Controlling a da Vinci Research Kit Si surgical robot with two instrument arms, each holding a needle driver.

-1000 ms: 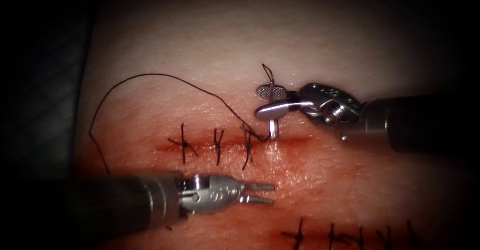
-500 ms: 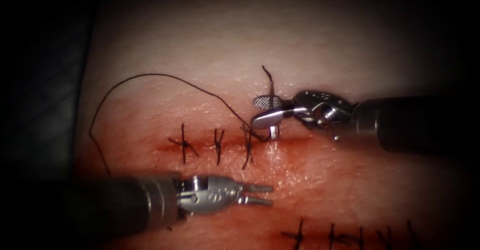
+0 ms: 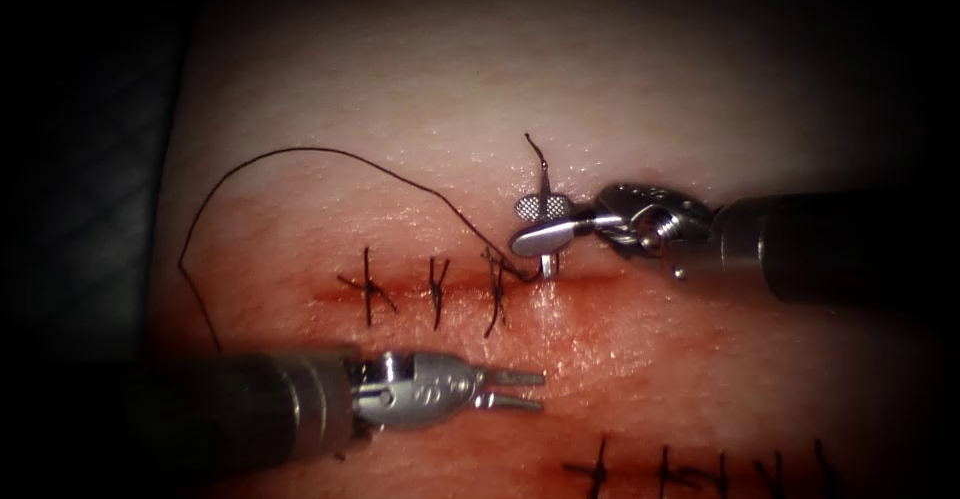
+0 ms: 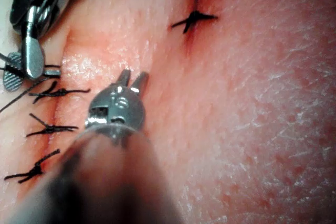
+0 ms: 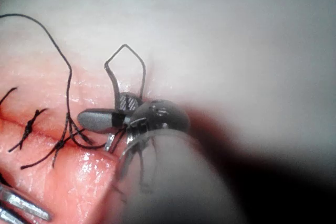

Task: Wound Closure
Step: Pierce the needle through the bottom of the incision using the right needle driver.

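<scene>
The tissue [image 3: 620,99] has a horizontal cut [image 3: 590,277] with three dark stitches [image 3: 437,289] along its left part. Just right of the last stitch, the needle [image 3: 549,261] stands in the cut's far edge as a short silvery stub. My right tool [image 3: 531,221] sits over it, jaws narrowly open around the needle's upper part and a short thread tail [image 3: 536,151]; the ridged inner pad [image 3: 540,203] faces up. The right wrist view shows these jaws [image 5: 105,111] and the needle [image 5: 110,141]. The long thread [image 3: 300,149] arcs left. My left tool [image 3: 543,390] hovers below the cut, open and holding nothing.
A second row of several stitches [image 3: 662,469] runs along the near edge of the tissue, right of the left tool's shaft [image 3: 250,409]. Red fluid wets the tissue around the cut. In the left wrist view the left jaws [image 4: 134,74] lie beside the stitched row, with the right tool [image 4: 31,56] beyond.
The right tool's jaws have narrowed around the needle and thread tail; the tool shifted slightly left and then back. The left tool has barely moved.
</scene>
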